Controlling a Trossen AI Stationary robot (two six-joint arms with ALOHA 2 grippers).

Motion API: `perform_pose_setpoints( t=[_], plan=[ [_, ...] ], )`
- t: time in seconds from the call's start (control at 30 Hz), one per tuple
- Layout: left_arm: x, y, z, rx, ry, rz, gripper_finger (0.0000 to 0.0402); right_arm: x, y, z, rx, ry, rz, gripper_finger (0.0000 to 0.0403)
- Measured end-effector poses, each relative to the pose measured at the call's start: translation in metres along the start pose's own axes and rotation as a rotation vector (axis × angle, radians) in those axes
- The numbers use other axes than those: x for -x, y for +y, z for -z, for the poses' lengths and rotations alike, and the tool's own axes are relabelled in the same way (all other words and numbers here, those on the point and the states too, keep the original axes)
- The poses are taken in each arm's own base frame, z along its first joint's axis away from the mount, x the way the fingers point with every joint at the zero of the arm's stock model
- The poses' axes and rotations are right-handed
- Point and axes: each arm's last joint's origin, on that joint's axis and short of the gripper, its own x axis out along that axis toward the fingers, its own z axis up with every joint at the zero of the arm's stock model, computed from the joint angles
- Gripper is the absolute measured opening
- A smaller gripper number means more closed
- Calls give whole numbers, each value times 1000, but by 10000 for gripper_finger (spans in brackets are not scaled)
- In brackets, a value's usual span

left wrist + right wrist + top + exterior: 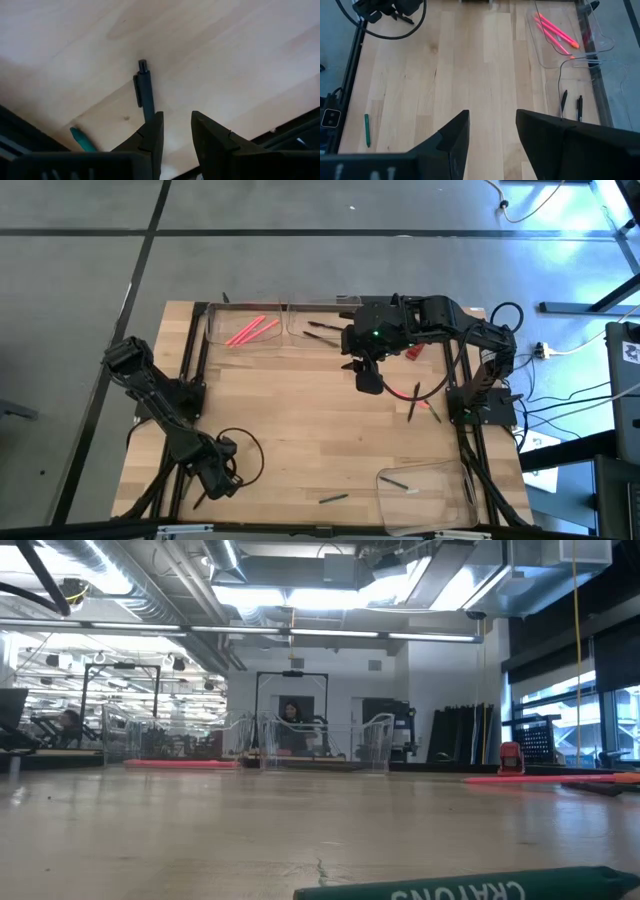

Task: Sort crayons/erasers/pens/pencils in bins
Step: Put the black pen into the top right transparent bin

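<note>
My left gripper [177, 115] stands open low over the table's near left corner [213, 480], pointing down. A dark blue-grey pen [144, 90] with a clip lies flat on the wood; its near end runs under one fingertip [156, 120], and only wood shows in the gap. A green crayon [82, 140] lies beside it; another is seen close in the low view [470, 886]. My right gripper [492, 132] hangs open high over the table's far middle [366, 377]. A far-left bin [245, 330] holds pink sticks, the bin beside it [320, 330] black pens. My left gripper comes at the pen from above, pointing down. One fingertip [156, 120] covers the pen's near end [149, 112], and the pen lies flat on the table outside the gap. I cannot tell whether the finger touches it.
A third clear bin [430, 492] sits at the near right with a stick or two inside. Loose sticks lie at the near middle [333, 499] and right of centre [413, 406]. A black frame rail runs along the table's left edge [190, 350].
</note>
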Motion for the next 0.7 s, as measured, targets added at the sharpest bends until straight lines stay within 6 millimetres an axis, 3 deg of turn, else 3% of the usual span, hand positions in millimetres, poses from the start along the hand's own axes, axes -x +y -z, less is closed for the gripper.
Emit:
perform_pose_setpoints(
  t=[0.4,0.7],
  plan=[
    [0,1,-1,-17,-12,-8,88,0,0,0,1,0,0,165],
    [0,1,-1,-24,-14,-4,59,0,0,0,4,0,0,165]
  ],
)
